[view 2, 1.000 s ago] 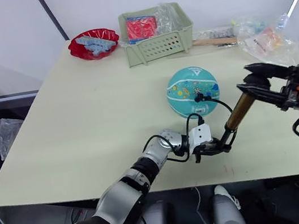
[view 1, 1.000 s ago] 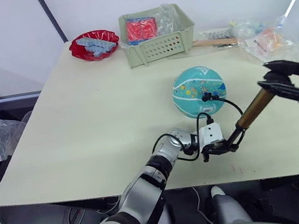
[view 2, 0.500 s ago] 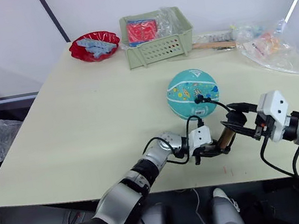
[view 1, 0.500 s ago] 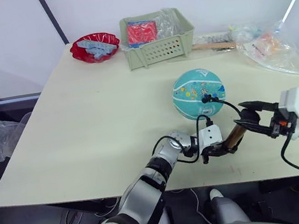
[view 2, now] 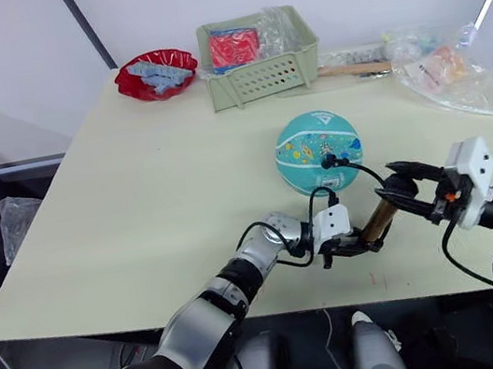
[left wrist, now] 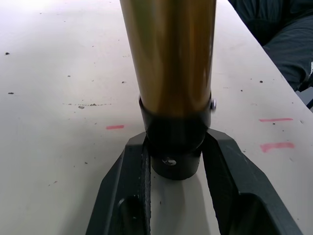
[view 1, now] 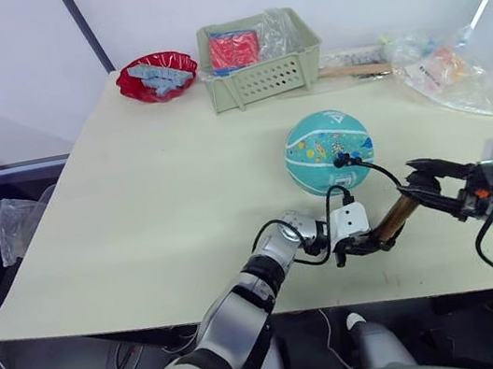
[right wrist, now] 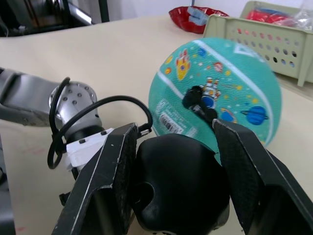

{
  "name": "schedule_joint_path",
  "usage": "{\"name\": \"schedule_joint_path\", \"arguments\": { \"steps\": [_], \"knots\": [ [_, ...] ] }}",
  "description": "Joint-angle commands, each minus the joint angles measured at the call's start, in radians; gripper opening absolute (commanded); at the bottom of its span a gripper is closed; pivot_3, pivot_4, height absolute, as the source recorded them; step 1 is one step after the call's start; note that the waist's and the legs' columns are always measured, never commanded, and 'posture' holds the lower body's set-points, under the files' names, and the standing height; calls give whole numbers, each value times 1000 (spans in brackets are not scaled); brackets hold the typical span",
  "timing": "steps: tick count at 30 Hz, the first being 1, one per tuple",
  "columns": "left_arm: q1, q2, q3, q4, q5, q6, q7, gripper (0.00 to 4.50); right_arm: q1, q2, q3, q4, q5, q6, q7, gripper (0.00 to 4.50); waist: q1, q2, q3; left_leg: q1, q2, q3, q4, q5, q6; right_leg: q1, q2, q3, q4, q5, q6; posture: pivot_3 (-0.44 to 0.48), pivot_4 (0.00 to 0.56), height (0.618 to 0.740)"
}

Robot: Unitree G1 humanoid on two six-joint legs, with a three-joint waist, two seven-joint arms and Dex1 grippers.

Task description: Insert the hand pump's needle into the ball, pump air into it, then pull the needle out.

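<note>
The ball (view 1: 328, 152) rests on the table (view 1: 154, 200), just beyond the two grippers, and the black hose (view 1: 367, 169) is seen running from the pump (view 1: 393, 220) up to a black fitting pressed against the ball's near side. From this the needle is judged to be already inserted; the pin itself is hidden inside the ball or behind the fitting. The pump lies tilted between the grippers. Its lower black cap is clamped by the left gripper (left wrist: 176, 161), whose two fingers (left wrist: 127, 171) are closed against it from both sides, low over the table near the front edge. The black handle at the other end is held by the right gripper (right wrist: 173, 161), the handle filling the space between its fingers. Pumping is therefore judged to be in hand, with the extraction of the needle left to do. How much air has gone in cannot be told, since the ball looks round and no gauge is seen. How much of the rod is drawn out is hard to make out. The basket (view 1: 260, 59), the red bowl (view 1: 155, 75) and the plastic bags (view 1: 443, 71) at the far edge are well apart from the work.
</note>
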Motion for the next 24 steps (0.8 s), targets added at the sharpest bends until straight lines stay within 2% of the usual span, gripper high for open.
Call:
{"name": "schedule_joint_path", "arguments": {
  "steps": [1, 7, 14, 18, 24],
  "knots": [
    [58, 72, -54, 124, 99, 80, 29, 1025, -51, -57, -147, -52, 147, 58, 19, 1955, 0, 1, 1, 0, 0, 1, 0, 0, 0, 0, 0, -1, 0, 0, 0, 0, 150, 738],
    [57, 72, -54, 126, 100, 78, 28, 1025, -128, -136, -271, -52, 273, 157, 2, 1955, 1, 3, 4, -2, 0, 4, 0, 0, 0, 0, -7, -20, 0, 0, 0, 0, 150, 738],
    [57, 74, -52, 128, 101, 78, 29, 1025, -192, -215, -364, -39, 355, 250, -16, 1955, 1, 4, 5, -12, 0, 7, 5, 0, 1, -2, -11, -48, 0, 0, 0, 0, 150, 738],
    [56, 75, -52, 128, 101, 78, 29, 1025, -184, -209, -359, -42, 356, 262, -16, 1955, 1, 2, 6, -13, 0, 7, 5, 0, 1, -2, -11, -49, 1, 0, 0, 0, 150, 738],
    [55, 75, -53, 128, 101, 78, 29, 1025, -70, -169, -241, -87, 253, 230, 27, 1955, 1, -4, 2, -12, 0, 4, 5, 0, 1, -1, -10, -51, 1, 0, 1, 0, 150, 738]
  ]
}}
